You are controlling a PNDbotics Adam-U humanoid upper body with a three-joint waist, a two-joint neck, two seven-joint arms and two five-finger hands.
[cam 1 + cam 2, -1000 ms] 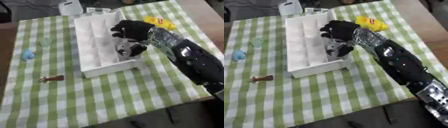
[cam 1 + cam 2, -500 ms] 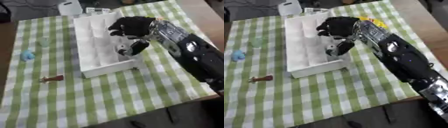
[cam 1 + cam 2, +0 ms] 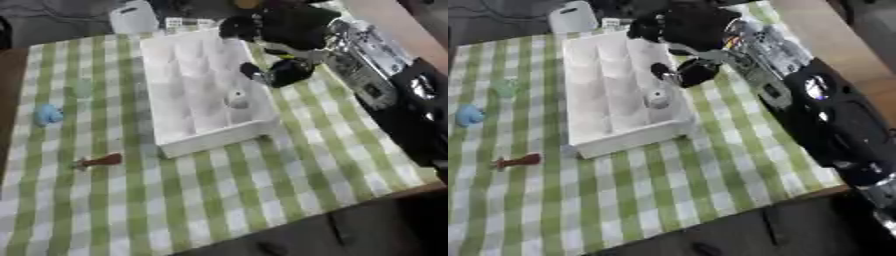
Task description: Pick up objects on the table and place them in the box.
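**Right hand over the box's far right edge, small object lying inside**

Left eye view: the right hand [image 3: 284,30] reaches in from the upper right and hangs over the far right edge of the white box [image 3: 179,142]. Its fingers are curled downward; whether they enclose anything I cannot tell. A small pale round object [image 3: 236,99] lies in a compartment on the right side of the box, below the thumb [image 3: 278,74] and apart from it. On the green-and-white checked cloth [image 3: 227,195] to the left of the box lie a blue object [image 3: 48,114], a faint pale green object [image 3: 81,89] beyond it, and a reddish-brown object [image 3: 98,161] near the box's front left corner. A white container [image 3: 134,16] stands past the cloth's far edge.

Right eye view: the same hand [image 3: 689,25] shows against the box's right wall [image 3: 682,107], with the pale object [image 3: 656,98] in the box just below the dark thumb. Bare wooden table [image 3: 824,35] runs along the right of the cloth. The left hand shows in neither view.
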